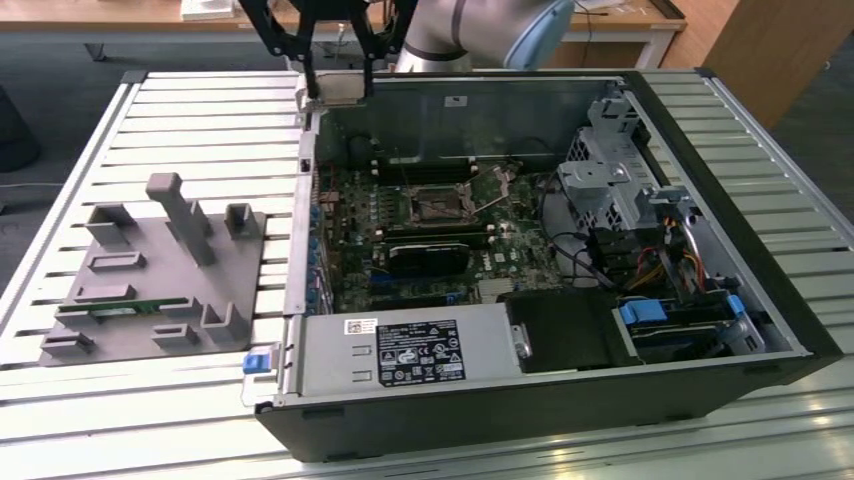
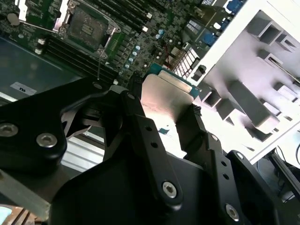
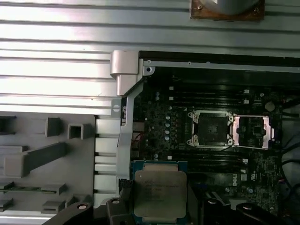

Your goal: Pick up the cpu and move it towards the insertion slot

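The cpu [image 3: 159,194], a flat square chip with a silvery top and green rim, sits between the black fingers of my gripper [image 3: 158,202], which is shut on it. In the second wrist view the cpu [image 2: 165,93] shows clamped at its edges by my gripper [image 2: 164,101]. In the exterior view my gripper [image 1: 334,88] hangs with the cpu [image 1: 334,92] above the far left corner of the open computer case. The insertion slot [image 1: 438,205] is a dark square socket on the green board inside the case, apart from the chip. Both wrist views show the insertion slot [image 3: 211,129] [image 2: 86,23], its metal frame flipped open.
The open black computer case [image 1: 747,300] lies on a slatted metal table [image 1: 160,110]. A grey fixture tray [image 1: 147,270] with upright blocks and a green memory stick [image 1: 127,308] stands on the exterior view's left. A power supply box [image 1: 400,350], drive cages and cables fill the case's near and right sides.
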### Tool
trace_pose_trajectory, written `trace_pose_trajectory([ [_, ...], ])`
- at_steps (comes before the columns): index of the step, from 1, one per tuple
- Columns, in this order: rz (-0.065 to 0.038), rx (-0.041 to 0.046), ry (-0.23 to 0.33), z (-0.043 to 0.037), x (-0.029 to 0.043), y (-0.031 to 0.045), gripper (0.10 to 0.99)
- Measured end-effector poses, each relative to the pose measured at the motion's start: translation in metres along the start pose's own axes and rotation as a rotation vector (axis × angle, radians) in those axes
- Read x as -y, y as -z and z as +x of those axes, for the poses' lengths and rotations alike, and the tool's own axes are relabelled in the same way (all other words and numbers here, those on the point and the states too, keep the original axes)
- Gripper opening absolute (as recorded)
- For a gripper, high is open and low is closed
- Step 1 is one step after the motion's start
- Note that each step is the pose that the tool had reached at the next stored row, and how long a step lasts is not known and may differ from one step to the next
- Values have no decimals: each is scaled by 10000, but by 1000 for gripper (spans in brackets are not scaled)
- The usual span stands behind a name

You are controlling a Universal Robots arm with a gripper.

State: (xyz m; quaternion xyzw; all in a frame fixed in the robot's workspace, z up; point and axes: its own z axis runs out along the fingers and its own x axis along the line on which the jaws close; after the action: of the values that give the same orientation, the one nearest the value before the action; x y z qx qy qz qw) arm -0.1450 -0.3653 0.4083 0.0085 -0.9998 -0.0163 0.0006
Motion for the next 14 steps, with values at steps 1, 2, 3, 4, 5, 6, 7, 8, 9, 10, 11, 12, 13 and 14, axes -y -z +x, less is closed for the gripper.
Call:
trace_pose_trajectory([
  [1,1,-1,0,-24,-6,0,541],
  [2,1,-1,0,-49,-13,0,541],
  [3,0,0,0,-75,-21,-1,541],
  [4,0,0,-1,-102,-30,-1,541],
  [5,1,-1,-2,-131,-39,-1,541],
  [6,1,-1,-1,-158,-46,-1,541],
  [7,1,-1,-1,-184,-54,-1,541],
  [8,2,-1,0,-209,-62,-1,541],
  [9,1,0,0,-234,-69,-2,541],
  [10,0,1,0,-259,-77,-2,541],
  [11,0,1,0,-286,-84,-2,541],
  [12,1,1,-1,-313,-92,-2,541],
  [13,0,1,-2,-339,-99,-3,541],
  [14,1,0,0,-367,-107,-3,541],
])
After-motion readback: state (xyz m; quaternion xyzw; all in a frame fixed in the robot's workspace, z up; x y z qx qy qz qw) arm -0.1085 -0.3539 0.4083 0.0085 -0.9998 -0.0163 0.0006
